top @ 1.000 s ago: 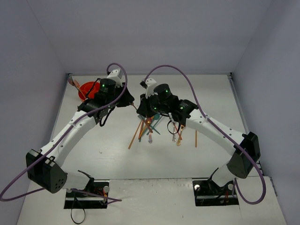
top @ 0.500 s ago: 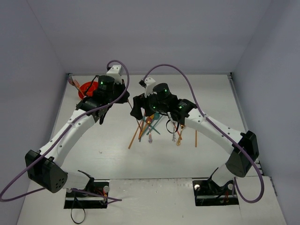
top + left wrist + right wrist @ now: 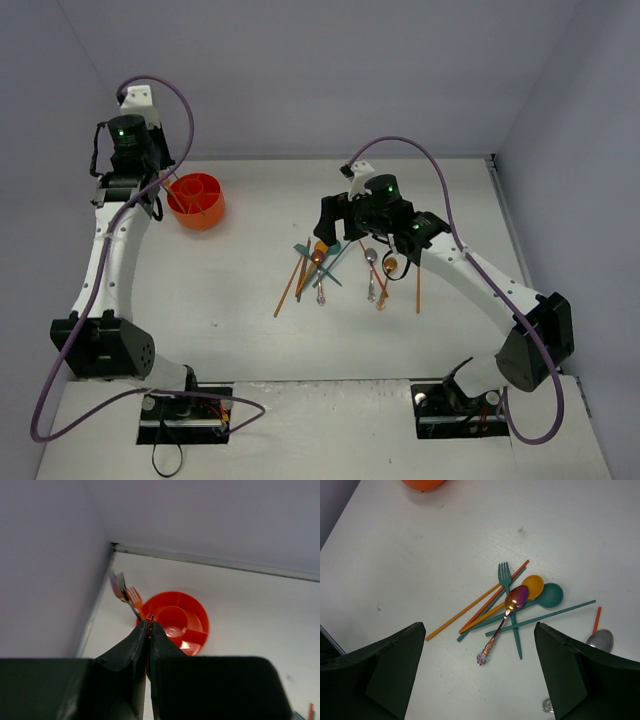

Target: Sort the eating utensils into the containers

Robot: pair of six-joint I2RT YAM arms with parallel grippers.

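Note:
The orange-red cup [image 3: 197, 200] stands at the back left, next to the side wall. Its compartments [image 3: 176, 621] show from above, with an orange fork [image 3: 133, 597] and a silvery utensil [image 3: 117, 584] leaning out of its left side. My left gripper [image 3: 151, 625] hangs above the cup's left rim, shut on a thin utensil of which only a sliver shows. Mid-table, my right gripper [image 3: 479, 626] stands open over the loose pile [image 3: 320, 265]. In it lie a teal fork [image 3: 505, 574], an iridescent spoon [image 3: 516, 597], a yellow-orange spoon [image 3: 534, 586], a teal spoon [image 3: 551, 595] and several chopsticks.
A silver spoon [image 3: 600, 640] and a short orange stick [image 3: 596, 620] lie right of the pile, with a gold spoon [image 3: 390, 265] and an orange chopstick [image 3: 418, 290] there too. The left wall [image 3: 45, 570] and back wall close in on the cup.
The left arm swung from the middle of the table to the far left over the cup, jaws shut. The right gripper opened wide and stays over the pile.

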